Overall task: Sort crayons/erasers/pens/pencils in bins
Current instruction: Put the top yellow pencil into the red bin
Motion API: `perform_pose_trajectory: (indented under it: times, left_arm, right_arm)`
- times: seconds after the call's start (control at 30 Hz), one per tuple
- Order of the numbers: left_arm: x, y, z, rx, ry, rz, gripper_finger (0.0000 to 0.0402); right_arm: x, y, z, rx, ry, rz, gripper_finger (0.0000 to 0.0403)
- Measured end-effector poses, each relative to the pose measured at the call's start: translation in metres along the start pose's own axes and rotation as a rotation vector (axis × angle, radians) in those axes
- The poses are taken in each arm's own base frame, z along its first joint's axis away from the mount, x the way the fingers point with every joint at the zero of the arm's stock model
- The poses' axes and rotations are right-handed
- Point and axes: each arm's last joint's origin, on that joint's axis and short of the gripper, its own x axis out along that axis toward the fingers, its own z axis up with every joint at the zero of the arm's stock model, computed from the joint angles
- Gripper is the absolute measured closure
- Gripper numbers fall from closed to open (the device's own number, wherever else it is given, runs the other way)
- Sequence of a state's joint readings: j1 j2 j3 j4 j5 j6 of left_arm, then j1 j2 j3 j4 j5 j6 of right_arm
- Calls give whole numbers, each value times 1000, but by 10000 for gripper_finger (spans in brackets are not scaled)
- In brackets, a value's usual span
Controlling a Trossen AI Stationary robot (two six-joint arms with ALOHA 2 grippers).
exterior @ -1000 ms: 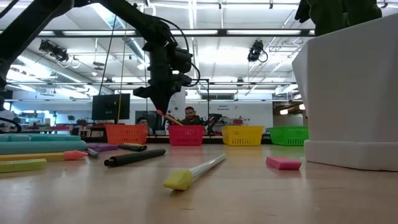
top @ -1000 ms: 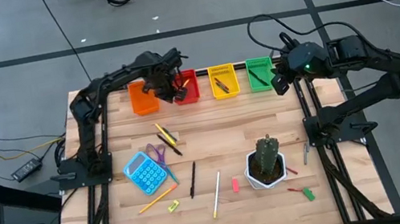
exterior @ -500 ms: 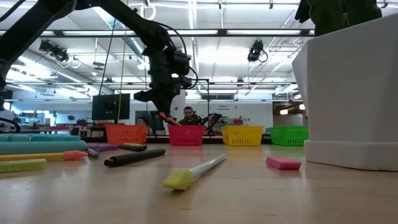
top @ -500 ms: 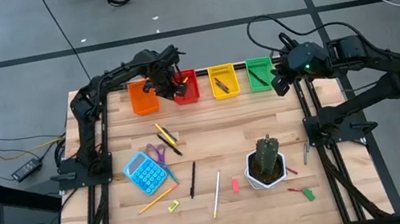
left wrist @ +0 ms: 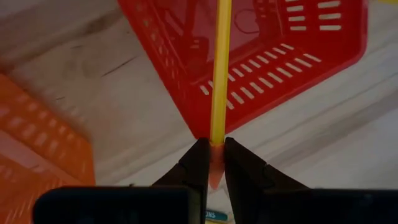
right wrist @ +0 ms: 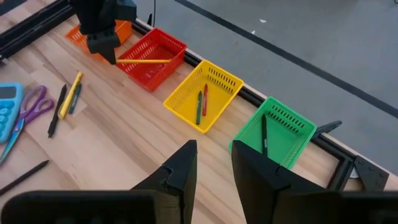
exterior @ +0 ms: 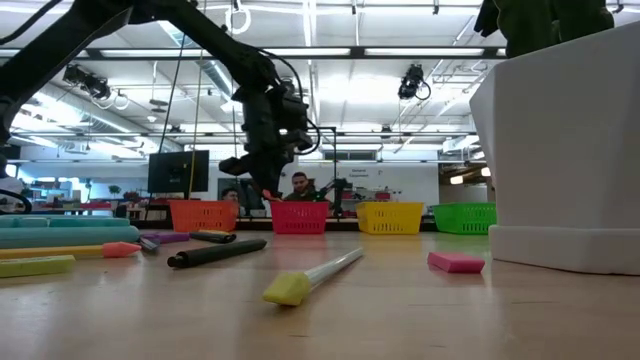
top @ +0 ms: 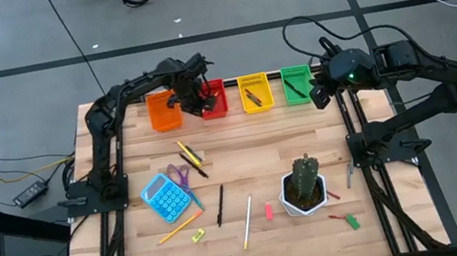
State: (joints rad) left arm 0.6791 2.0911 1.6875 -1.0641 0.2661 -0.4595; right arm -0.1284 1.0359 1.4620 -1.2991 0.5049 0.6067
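My left gripper (left wrist: 211,163) hangs at the tabletop's far edge, fingers pinching the yellow pencil (left wrist: 219,74) by its eraser end, its length reaching over the red bin (left wrist: 273,56). Released now, it could tip off the near rim and roll away. My right gripper (right wrist: 214,171) waits, fingers spread, near the green bin (right wrist: 273,134).

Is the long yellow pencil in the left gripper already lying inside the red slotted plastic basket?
No. The left gripper holds the long yellow pencil by its pink eraser end above the red slotted plastic basket.
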Motion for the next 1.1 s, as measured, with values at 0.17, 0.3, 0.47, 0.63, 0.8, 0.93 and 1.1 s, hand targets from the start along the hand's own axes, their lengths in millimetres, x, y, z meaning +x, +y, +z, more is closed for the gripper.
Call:
perform_pose_trajectory:
  times: [0.17, 0.3, 0.47, 0.63, 0.8, 0.93, 1.1]
  left_arm:
    - [0, -4, 3, 16, -40, -22, 354]
    - [-1, -1, 5, 11, -41, -24, 354]
    - [-2, 1, 8, 17, -61, -33, 353]
    - [-3, 4, 10, 4, -65, -33, 353]
    - [-3, 6, 10, -6, -65, -33, 353]
    - [-3, 6, 9, -10, -54, -25, 353]
    - [-3, 6, 7, -38, -39, -23, 353]
  right_arm:
    - [0, 0, 0, 18, 0, 0, 295]
    - [0, 0, 0, 18, 0, 0, 295]
    - [0, 0, 0, 18, -1, -2, 295]
    - [0, 0, 0, 18, -4, -6, 295]
    - [0, 0, 0, 30, -4, -6, 295]
    - [0, 0, 0, 33, -6, -9, 295]
    - [0, 0, 0, 33, -6, -9, 295]
